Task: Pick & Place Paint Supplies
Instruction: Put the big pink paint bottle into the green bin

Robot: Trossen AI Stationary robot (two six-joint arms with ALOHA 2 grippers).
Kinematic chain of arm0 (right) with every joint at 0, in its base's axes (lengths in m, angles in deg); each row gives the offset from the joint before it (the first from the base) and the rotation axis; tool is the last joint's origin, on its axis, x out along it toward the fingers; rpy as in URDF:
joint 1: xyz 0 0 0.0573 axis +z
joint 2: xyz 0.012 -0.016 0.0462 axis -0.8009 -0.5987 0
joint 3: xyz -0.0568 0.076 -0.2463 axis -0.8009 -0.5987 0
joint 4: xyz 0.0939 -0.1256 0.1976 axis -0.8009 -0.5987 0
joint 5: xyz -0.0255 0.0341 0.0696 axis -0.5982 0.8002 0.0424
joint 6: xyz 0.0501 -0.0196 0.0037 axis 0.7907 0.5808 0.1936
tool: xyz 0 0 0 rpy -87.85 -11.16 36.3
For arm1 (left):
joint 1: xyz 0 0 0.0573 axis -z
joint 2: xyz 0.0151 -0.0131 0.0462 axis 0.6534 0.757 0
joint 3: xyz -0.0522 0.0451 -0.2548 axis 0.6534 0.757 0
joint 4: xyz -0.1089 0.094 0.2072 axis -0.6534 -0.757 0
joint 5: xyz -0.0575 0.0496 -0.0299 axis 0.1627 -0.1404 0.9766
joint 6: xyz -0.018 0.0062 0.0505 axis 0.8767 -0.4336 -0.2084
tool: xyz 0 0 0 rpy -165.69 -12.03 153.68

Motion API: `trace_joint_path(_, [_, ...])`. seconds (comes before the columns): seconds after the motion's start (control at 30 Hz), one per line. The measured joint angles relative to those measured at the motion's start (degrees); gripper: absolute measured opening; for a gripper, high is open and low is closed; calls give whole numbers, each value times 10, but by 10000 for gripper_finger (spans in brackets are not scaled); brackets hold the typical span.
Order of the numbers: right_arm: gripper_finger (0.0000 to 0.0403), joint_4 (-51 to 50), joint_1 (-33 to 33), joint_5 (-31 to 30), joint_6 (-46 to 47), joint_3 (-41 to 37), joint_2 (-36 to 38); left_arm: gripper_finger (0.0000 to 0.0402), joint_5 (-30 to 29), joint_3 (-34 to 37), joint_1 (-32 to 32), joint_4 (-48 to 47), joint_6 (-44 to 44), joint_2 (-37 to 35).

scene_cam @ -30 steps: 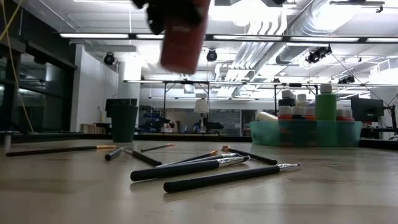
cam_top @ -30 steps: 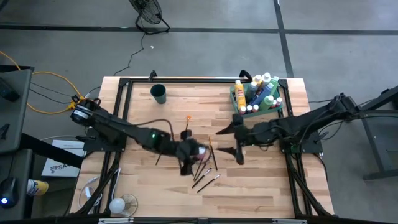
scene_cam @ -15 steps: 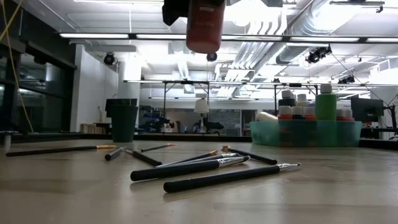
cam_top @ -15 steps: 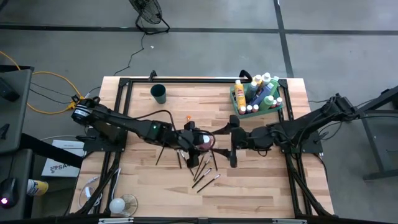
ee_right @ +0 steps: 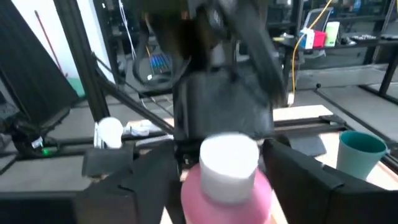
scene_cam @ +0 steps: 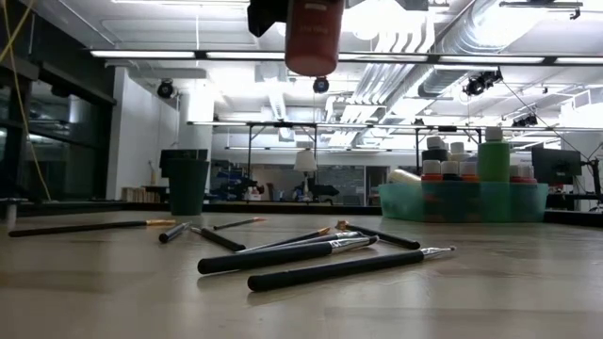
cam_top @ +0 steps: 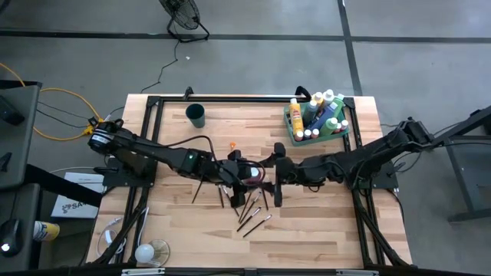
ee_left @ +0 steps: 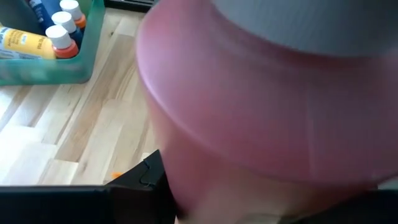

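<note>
A pink-red paint bottle (cam_top: 252,174) with a white cap (ee_right: 228,160) hangs high above the table's middle, and my left gripper (cam_top: 244,173) is shut on it. In the low view only its lower body (scene_cam: 314,38) shows at the top edge. My right gripper (cam_top: 273,175) is open and points level at the bottle from the table's right. Its two fingers (ee_right: 149,180) stand on either side of the bottle's body. Several dark-handled paintbrushes (cam_top: 250,208) lie flat on the wood below the bottle. My left gripper pinches the bottle's body (ee_left: 186,186) between its two fingers (ee_left: 124,194). It comes from the table's left, slanting downward. The bottle is lifted clear of the table, roughly upright, cap up. My right gripper's fingers flank the body, and I cannot tell whether they touch it.
A translucent green tray (cam_top: 292,123) full of capped bottles stands at the far right. A dark round cup (cam_top: 196,115) stands at the far left. A small orange piece (cam_top: 232,144) lies on the wood. The brushes (scene_cam: 311,256) spread across the near middle.
My left gripper has risen and gone toward the table's far right with the bottle, then held still. The bottle has swung from tilted to about upright. My right gripper has moved toward the table's left, and its fingers now stand around the bottle.
</note>
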Motion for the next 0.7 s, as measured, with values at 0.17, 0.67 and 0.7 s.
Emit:
trace_joint_path(0.17, [185, 12, 0, 2, -3, 0, 0, 170, 1, 0, 0, 0, 1, 0])
trace_joint_path(0.67, [121, -1, 0, 2, 4, 0, 1, 177, 1, 1, 0, 22, -1, 0])
trace_joint_path(0.7, [118, -2, 0, 2, 8, 0, 3, 182, 1, 1, 0, 22, -1, 0])
